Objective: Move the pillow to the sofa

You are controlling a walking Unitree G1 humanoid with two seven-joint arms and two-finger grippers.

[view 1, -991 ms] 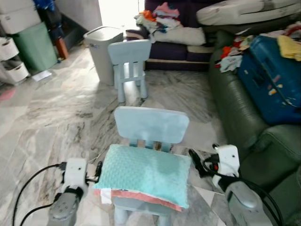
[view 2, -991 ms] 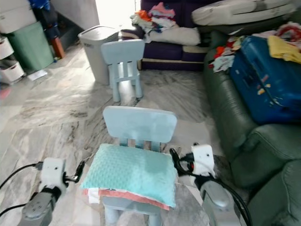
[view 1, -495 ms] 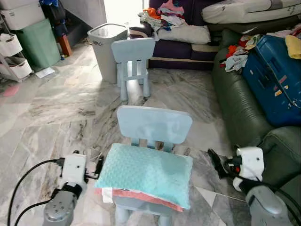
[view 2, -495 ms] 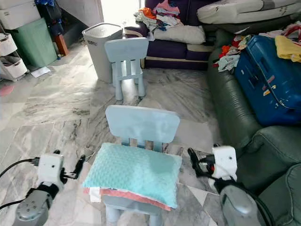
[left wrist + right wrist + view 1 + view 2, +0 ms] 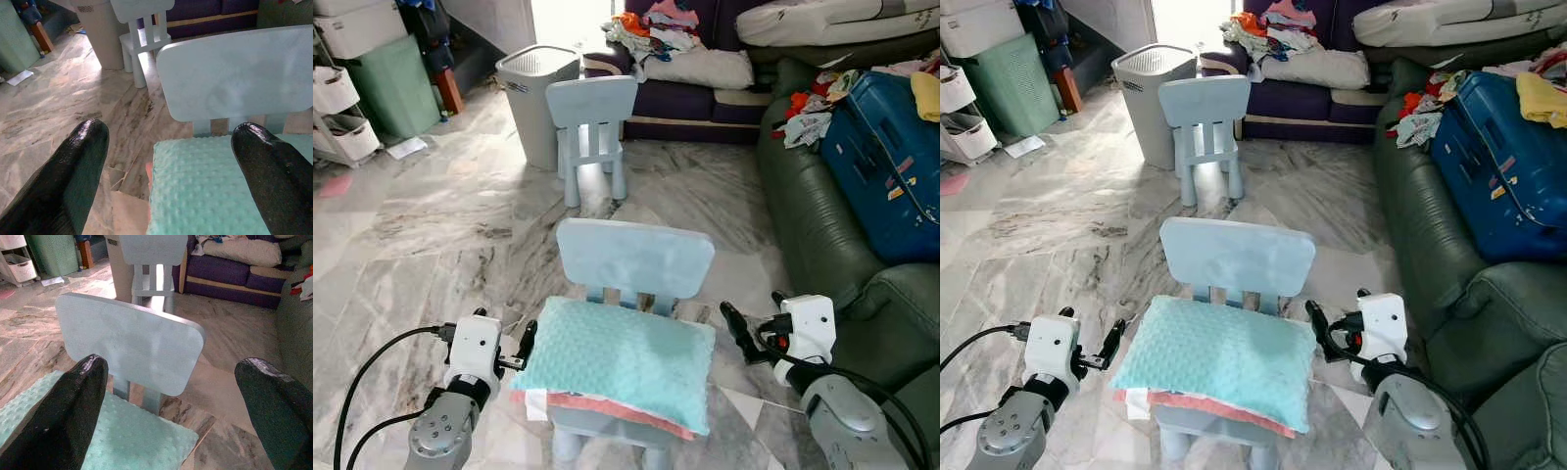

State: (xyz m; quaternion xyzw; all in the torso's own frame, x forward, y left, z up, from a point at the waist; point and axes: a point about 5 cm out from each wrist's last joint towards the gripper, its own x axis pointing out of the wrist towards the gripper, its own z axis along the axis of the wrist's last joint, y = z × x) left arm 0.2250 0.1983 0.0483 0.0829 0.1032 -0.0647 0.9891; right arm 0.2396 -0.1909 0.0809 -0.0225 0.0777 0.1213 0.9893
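The left gripper (image 5: 517, 345) is hovering just beside the pillow's left edge, fingers (image 5: 73, 166) spread wide and gripping nothing. The pillow (image 5: 622, 362), mint green and dimpled with a salmon-pink trim along its front edge, is lying flat on the seat of a pale blue child's chair (image 5: 634, 257), overhanging the seat on both sides, its back edge sitting against the chair's backrest. The right gripper (image 5: 736, 326) is hanging just beside the pillow's right rear corner, its fingers (image 5: 78, 396) likewise splayed apart and empty. A second pale blue chair (image 5: 590, 103) is standing farther back beside a grey bin (image 5: 537, 73). The dark green sofa (image 5: 813, 225) is running along the right side, carrying a blue suitcase (image 5: 886, 162) and scattered clothes (image 5: 808, 113), well apart from the pillow.
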